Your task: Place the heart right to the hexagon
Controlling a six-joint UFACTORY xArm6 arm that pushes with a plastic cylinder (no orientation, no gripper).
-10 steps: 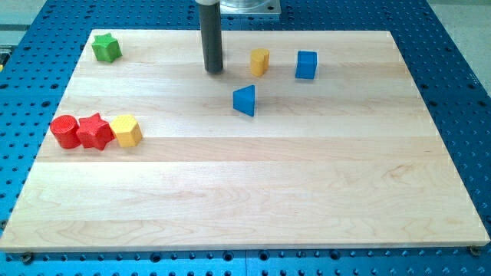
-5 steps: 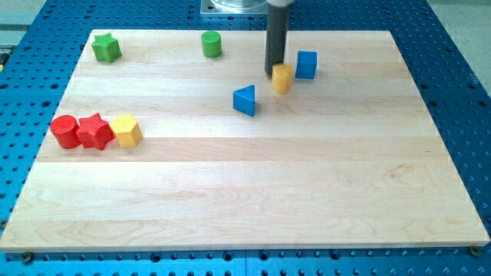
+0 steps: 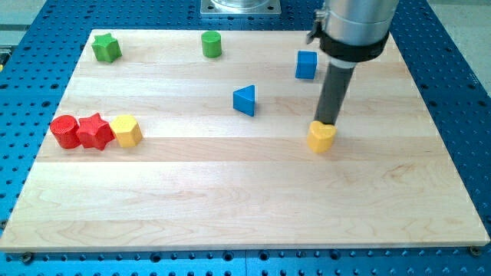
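Nearest the view's bottom, only bare counter (image 3: pixel 230 215), pale wood with no printing, sticker or brand anywhere in sight; none on the blocks either. Further up, at the view's right of centre, the yellow heart (image 3: pixel 322 136), with my tip (image 3: pixel 327 123) touching its far edge from the view's top side. No claw on this arm, just the rod, so nothing open, closed or gripping to report. Far over at the view's left, in a tight row: red cylinder (image 3: pixel 64 131), red star (image 3: pixel 95 131), then the yellow hexagon (image 3: pixel 126 130), touching its neighbour. Heart well apart from that hexagon, so most of the travel probably yet to do. Risks, as a judgement: contact on the far side likely to send the heart toward the view's bottom, not leftward; off-centre contact apt to spin or shed it; overshoot liable to knock the hexagon into the star. Beyond, blue triangle (image 3: pixel 245 100), blue cube (image 3: pixel 306 65), green cylinder (image 3: pixel 212 44), green star (image 3: pixel 107 47).
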